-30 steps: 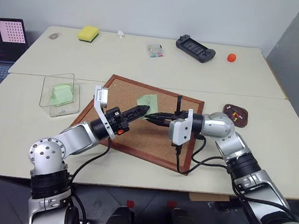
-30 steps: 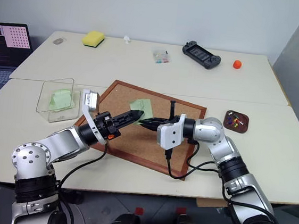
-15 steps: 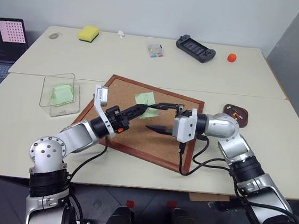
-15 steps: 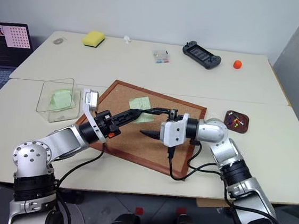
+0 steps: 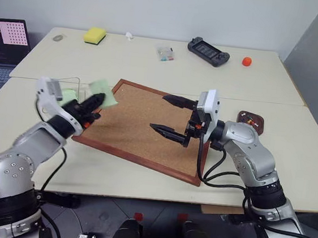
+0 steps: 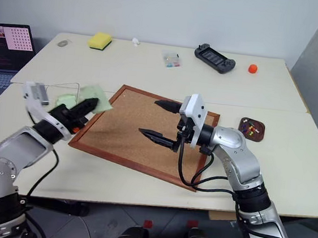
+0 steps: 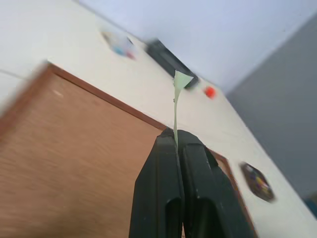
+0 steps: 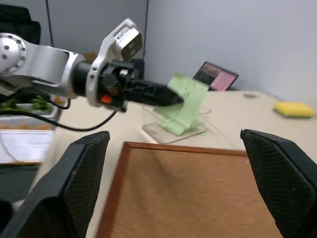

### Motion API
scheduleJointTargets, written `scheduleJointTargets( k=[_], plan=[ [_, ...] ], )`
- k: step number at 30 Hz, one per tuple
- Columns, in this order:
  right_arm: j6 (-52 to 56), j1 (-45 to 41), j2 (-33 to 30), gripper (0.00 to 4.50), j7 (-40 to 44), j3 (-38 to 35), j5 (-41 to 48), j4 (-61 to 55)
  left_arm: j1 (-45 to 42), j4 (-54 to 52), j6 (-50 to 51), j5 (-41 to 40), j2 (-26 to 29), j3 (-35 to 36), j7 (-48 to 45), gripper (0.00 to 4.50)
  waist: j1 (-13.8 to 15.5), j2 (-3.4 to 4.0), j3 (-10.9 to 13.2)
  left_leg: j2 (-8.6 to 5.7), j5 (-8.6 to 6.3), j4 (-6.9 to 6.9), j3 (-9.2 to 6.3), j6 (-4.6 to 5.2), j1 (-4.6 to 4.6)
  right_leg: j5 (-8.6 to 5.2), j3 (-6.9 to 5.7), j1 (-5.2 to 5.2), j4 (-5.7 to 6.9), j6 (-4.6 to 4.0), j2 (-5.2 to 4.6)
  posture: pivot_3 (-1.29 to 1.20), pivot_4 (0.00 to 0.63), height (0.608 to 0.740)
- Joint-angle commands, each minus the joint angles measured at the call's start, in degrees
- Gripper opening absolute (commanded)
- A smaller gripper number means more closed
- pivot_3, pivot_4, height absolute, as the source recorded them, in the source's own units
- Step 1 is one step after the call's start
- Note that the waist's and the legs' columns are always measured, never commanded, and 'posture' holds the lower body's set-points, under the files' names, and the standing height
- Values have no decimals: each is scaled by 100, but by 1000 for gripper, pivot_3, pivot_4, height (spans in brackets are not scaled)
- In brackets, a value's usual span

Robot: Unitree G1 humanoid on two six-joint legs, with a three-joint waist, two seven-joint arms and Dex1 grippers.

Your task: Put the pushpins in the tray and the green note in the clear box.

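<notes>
1. The left hand (image 5: pixel 97 99) is clamped shut on one edge of the green note (image 5: pixel 104 87), holding it in the air beside the clear box (image 6: pixel 65 95), just off the left corner of the corkboard (image 5: pixel 141 125).
2. The right hand (image 6: pixel 160 120) hangs over the middle of the corkboard with its two fingers spread wide and nothing between them.
3. The note stands out from the fingertips as a free flap. Its long axis runs across the line of the left hand's fingers, reaching above and below the fingertips, with the far corner curling over in the left wrist view.
4. Risk: the grip is on a thin margin of limp paper, so a quick swing could pull it loose or fold it.
5. Risk: the flap could catch the box's upright wall and bend outside the rim, or cling to a finger on release.
6. The box already holds a green slip (image 5: pixel 67 94). The tray (image 5: pixel 250 122), with pushpins (image 6: pixel 251 127) in it, sits on the worktop (image 5: pixel 304 145) beyond the board's right edge.
</notes>
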Motion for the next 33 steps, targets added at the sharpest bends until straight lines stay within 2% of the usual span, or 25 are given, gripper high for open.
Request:
scheduleJointTargets(
  k=[1, 4, 11, 12, 13, 17, 25, 27, 28, 31, 33],
  plan=[
    [409, -109, 74, 4495, 37, -31, 272, -393, -82, 376, -780, 1001, 321, 131, -3, 0, 1, 0, 0, -1, 0, 0, 1, 1, 0, 0, -1, 0, 0, 0, 1, 0, 150, 740],
    [557, -159, 116, 4495, 41, -33, 292, -419, -221, 875, -1419, 1767, 216, 75, 261, 0, 2, 0, 0, -4, -3, -3, 7, 5, 1, 0, -6, -1, -1, 1, 5, 0, 150, 740],
    [594, -112, 49, 4495, 137, -72, 167, -446, -624, 1887, -1966, 2363, -12, 81, 215, 0, 5, -1, 0, -3, -7, -3, 4, 12, -4, 0, -12, -3, -2, 1, 3, 0, 150, 740],
    [577, -105, 35, 4500, 141, -71, 138, -445, -723, 2068, -2039, 2418, -12, 95, 168, 395, 2, -1, -1, -3, -7, -2, 2, 12, -5, 0, -14, -4, -2, 1, 2, 0, 150, 740],
    [563, -100, 23, 4500, 141, -73, 114, -441, -839, 2262, -2083, 2412, -16, 121, 103, 466, 2, -1, -1, -1, -7, -1, 3, 12, -5, 1, -14, -4, -2, 2, 2, 0, 150, 740],
    [551, -112, 11, 4500, 97, -95, 70, -441, -1122, 2895, -2253, 2565, 44, 133, -22, 1240, -1, -1, -1, -2, -7, -1, 3, 13, -5, 1, -17, -6, 0, 2, 1, 0, 150, 740],
    [569, -112, -6, 4500, -8, -164, 59, -457, -1173, 2902, -2257, 2625, 38, 162, -132, 2865, -10, -2, -1, 1, -7, -2, 0, 13, -6, 1, -16, -8, 2, 2, -8, 0, 150, 740],
    [574, -92, -6, 4500, -71, -184, 54, -477, -1017, 2587, -2221, 2701, 102, 60, -215, 3170, -12, -2, -1, 1, -7, -2, 0, 12, -6, 1, -16, -8, 2, 2, -9, 0, 150, 740],
    [594, -56, -6, 4500, -144, -212, 53, -510, -838, 2291, -2227, 2838, 180, -110, -335, 3458, -16, -2, -1, 1, -7, -2, 0, 12, -6, 1, -16, -8, 2, 2, -10, 0, 150, 740],
    [639, 141, -20, 4500, -583, -339, -107, -648, -101, 1037, -2116, 3250, 417, -715, -645, 4089, -22, -2, -1, 2, -8, -5, 3, 5, -6, 1, -9, -9, -1, 1, -14, 0, 150, 740],
    [607, 334, 15, 4500, -1017, -479, -320, -717, 377, 230, -1967, 3328, 482, -1012, -777, 4089, -11, -2, -1, 0, -2, -10, 2, -8, -7, 1, 2, -10, -3, 1, -22, 0, 150, 740]
  ],
)
